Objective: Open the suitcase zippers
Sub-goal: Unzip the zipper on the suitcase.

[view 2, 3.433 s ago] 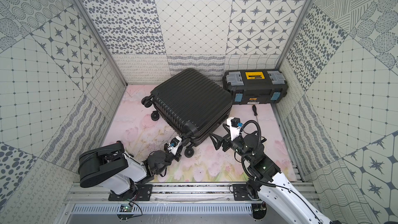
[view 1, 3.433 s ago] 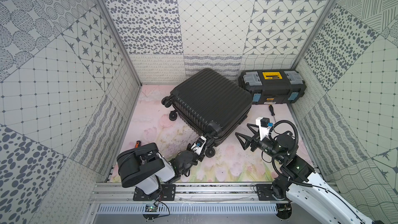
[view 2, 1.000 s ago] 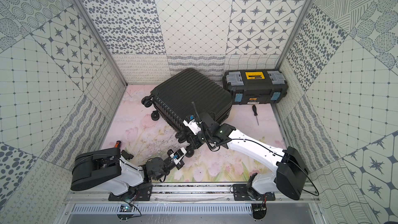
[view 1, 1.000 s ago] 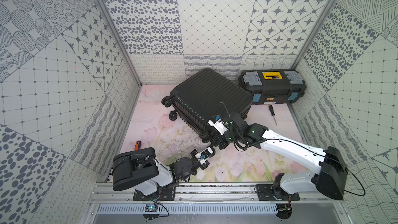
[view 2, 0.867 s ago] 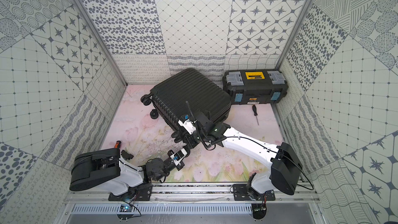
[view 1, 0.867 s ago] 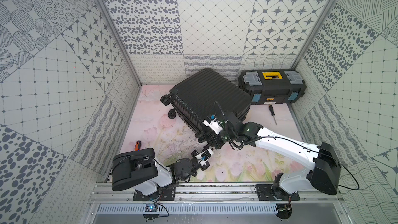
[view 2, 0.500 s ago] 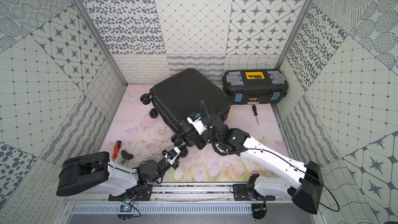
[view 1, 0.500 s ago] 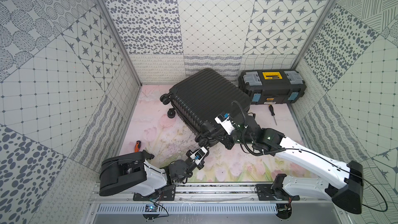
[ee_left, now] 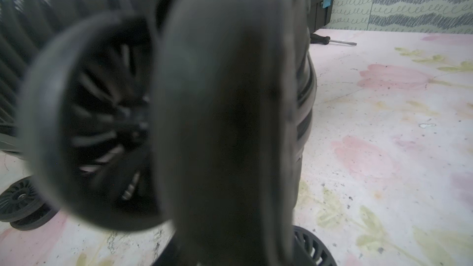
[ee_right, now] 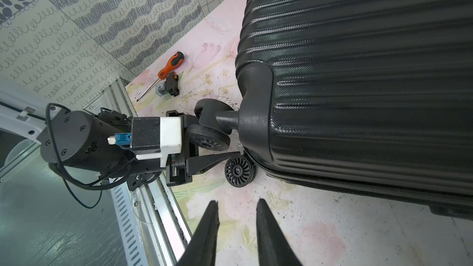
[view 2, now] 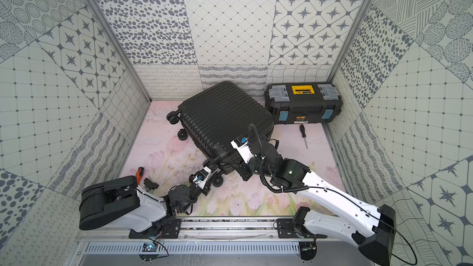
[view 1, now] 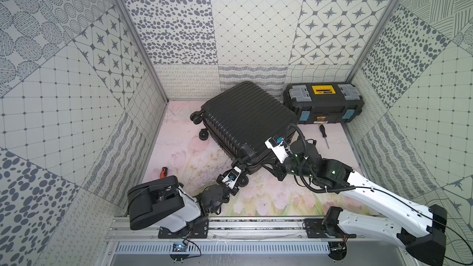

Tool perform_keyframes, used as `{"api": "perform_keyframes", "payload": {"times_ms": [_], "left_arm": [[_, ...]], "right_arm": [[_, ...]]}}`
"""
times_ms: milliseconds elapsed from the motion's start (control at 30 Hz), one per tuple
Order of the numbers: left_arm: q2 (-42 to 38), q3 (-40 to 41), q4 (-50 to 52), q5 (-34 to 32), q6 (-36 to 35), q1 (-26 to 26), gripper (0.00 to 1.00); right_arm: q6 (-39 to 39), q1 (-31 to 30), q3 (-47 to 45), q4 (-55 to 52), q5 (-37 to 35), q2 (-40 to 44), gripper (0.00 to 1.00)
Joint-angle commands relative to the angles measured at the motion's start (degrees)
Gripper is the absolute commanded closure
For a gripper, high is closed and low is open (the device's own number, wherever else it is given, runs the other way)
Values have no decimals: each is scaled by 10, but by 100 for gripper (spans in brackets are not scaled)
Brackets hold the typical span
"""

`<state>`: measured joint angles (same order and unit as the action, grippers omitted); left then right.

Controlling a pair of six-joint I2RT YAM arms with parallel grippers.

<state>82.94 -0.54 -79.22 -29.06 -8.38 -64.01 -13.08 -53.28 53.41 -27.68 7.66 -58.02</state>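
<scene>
In both top views the suitcase (view 1: 245,121) (view 2: 225,116) is lying flat toward the back edge of the floral mat (view 1: 281,200), about midway along it. Its shells are sitting together, and one corner is coming close to the toolbox (view 1: 323,103) in the back right corner. The left gripper (view 1: 240,168) is nosing in at the case's near corner, and the right gripper (view 1: 276,174) is hanging high just beside its near side. The left wrist view is giving us only a blurred caster wheel (ee_left: 89,124) filling the lens, no jaws to read. The right wrist view is telling more. The left jaws are standing parted astride that caster, looking loose rather than clamped. The right fingers (ee_right: 211,226) are standing apart over bare mat, gripping nothing. The zippers (ee_right: 320,184) are showing as a thin seam along the case's side, and I can't make out any pull. So I'm reading this as the hunt for a pull, with no unzipping begun. Next, one gripper is going to need to find that tiny tab, pinch it and drag it along the track while the case is being steadied.
</scene>
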Motion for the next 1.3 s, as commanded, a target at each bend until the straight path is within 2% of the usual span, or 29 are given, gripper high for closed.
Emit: {"api": "perform_keyframes", "payload": {"times_ms": [0, 333, 400, 500, 533, 700, 900, 1267], "left_arm": [[30, -17, -18, 2, 22, 14, 62], [50, -55, -18, 45, 20, 57, 69], [55, -62, -18, 54, 19, 61, 76], [62, -64, -18, 75, 19, 63, 99], [64, -63, -18, 79, 20, 63, 100], [58, -48, -18, 99, 13, 63, 100], [29, -36, -18, 101, -17, 59, 100], [20, -36, -17, 77, -61, 13, 100]], "right_arm": [[6, 0, -7, 13, -5, 12, 72], [-18, -1, -23, 20, 24, 7, 72], [-20, -1, -24, 19, 26, 6, 72], [-21, -1, -23, 18, 27, 7, 72], [-20, -1, -22, 17, 27, 7, 72], [-18, -3, -6, 4, 8, -18, 71], [3, -18, 53, -27, -69, -88, 72], [30, -37, 137, -26, -70, -209, 72]]}}
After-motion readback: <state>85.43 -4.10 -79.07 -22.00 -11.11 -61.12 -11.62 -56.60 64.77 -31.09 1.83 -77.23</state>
